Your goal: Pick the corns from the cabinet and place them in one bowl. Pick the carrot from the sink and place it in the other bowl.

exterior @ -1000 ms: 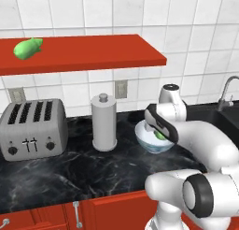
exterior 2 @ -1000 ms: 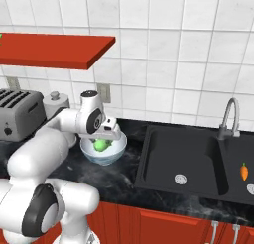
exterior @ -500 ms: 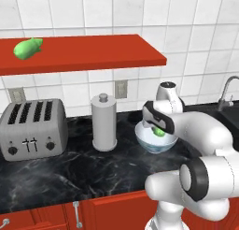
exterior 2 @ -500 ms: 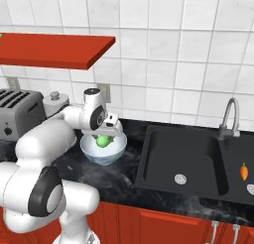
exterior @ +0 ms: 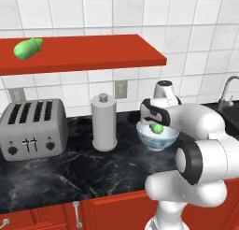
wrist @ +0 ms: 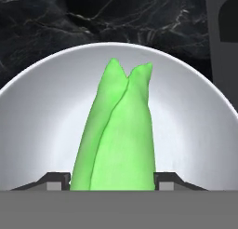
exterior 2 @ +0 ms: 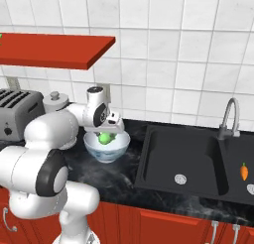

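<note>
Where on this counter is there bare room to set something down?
Free: the counter in front of the toaster and canister, and the strip between bowl and sink. Crowded: over the bowl, where the gripper holds a corn.
</note>
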